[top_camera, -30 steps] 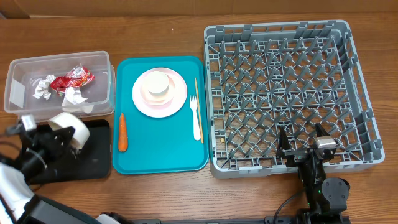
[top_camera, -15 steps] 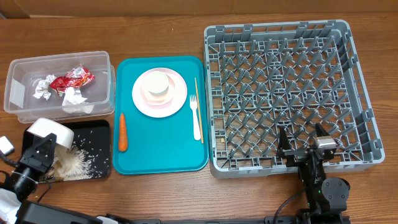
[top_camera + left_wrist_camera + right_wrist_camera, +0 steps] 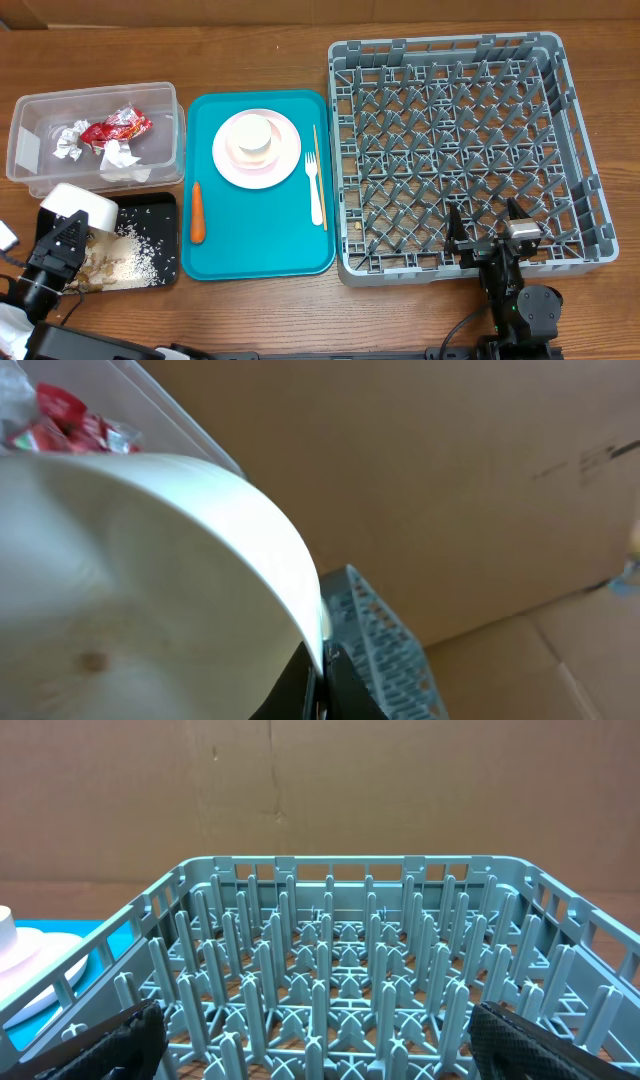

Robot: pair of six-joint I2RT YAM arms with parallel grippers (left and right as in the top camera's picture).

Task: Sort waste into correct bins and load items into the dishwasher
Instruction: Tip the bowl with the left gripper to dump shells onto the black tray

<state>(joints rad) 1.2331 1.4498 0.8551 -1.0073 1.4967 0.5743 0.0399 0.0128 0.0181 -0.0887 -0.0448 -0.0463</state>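
Note:
My left gripper [image 3: 62,238] is shut on the rim of a white bowl [image 3: 78,205], held tipped over the left end of the black tray [image 3: 160,205]. White rice and beige scraps [image 3: 120,257] lie on that tray. In the left wrist view the bowl [image 3: 130,580] fills the lower left of the frame, its rim pinched between the jaws [image 3: 322,675]. The clear tub [image 3: 40,120] holds crumpled napkins [image 3: 120,157] and a red wrapper [image 3: 115,127]. The teal tray [image 3: 250,230] carries a carrot [image 3: 197,212], a pink plate [image 3: 285,160] with a white cup [image 3: 255,137], a fork [image 3: 315,187] and a chopstick [image 3: 320,160]. My right gripper [image 3: 491,226] is open at the grey dish rack's [image 3: 445,150] front edge.
The rack [image 3: 340,970] fills the right wrist view, with the plate edge [image 3: 30,975] at far left. Brown cardboard stands behind the table. Bare wood shows along the table's front and back edges.
The left gripper carried the bowl over the black tray and tipped it; rice and scraps poured out onto the tray and spread. The right arm has not moved.

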